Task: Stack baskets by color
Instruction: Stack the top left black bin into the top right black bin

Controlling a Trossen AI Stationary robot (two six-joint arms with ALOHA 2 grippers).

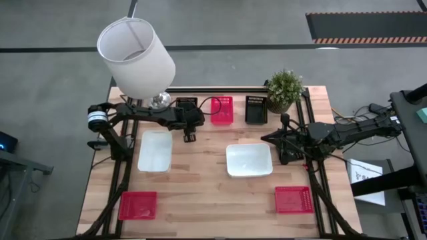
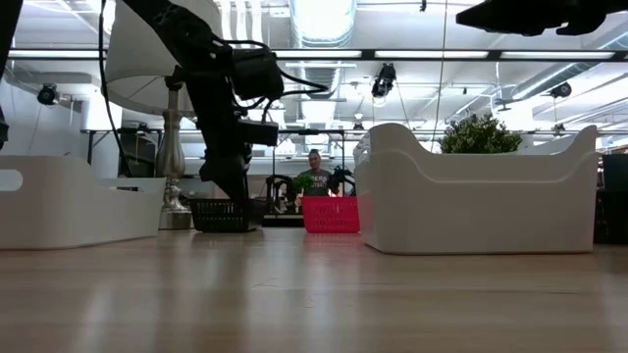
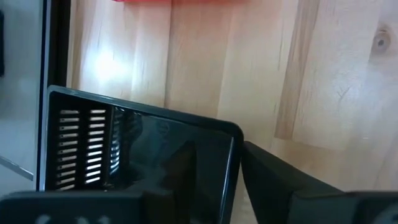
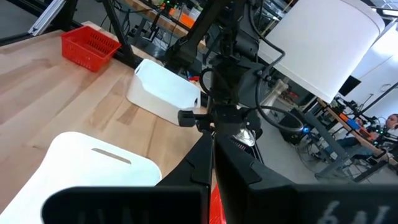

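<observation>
The left gripper [image 1: 189,115] straddles a black basket's [image 3: 137,155] wall at the back edge (grip uncertain); the right gripper [image 4: 211,163] hovers, fingers together.

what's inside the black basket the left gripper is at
The left wrist view shows one finger of the left gripper inside the black basket, straddling its wall, with slotted sides and a dark floor showing. The gripper covers part of the inside.

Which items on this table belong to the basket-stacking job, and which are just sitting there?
Job: red baskets; black baskets; white baskets.
Bystanders: lamp; plant.
</observation>
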